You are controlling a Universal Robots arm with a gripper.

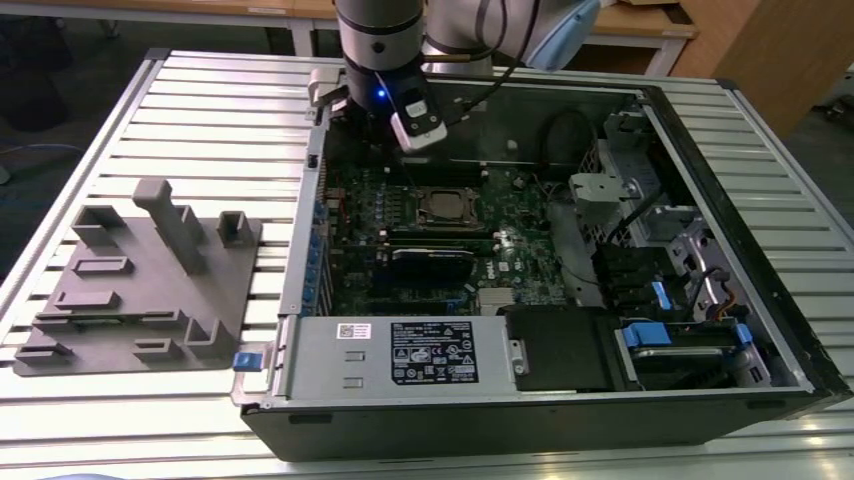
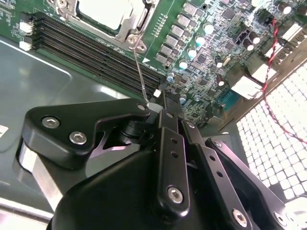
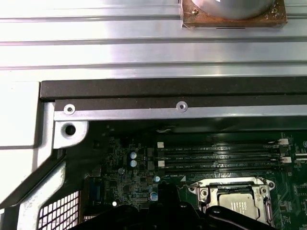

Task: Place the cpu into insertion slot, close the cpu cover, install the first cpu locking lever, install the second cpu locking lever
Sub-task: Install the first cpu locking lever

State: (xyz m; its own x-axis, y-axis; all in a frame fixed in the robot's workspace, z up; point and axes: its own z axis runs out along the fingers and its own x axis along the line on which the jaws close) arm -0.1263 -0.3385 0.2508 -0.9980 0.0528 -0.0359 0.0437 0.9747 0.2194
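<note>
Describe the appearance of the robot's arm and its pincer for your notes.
The arm is a grey cylinder with a pale blue joint cap, a small blue light and a black cable. The pincer is black jointed links with silver bolts.

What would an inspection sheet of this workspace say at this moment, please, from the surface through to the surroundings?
Surface: slatted metal table carrying an open computer case laid on its side.
Job's things: the cpu sits in the insertion slot; the cpu cover lies flat around it; one thin locking lever stands raised from the socket corner.
Clutter: grey fixture tray on the table, at the exterior view's left of the case.
Grippers: the gripper meets the raised lever's free end.
Cables: red wires by the board's edge; a black cable loops inside the case.
Surroundings: wooden desk behind the table.
</note>
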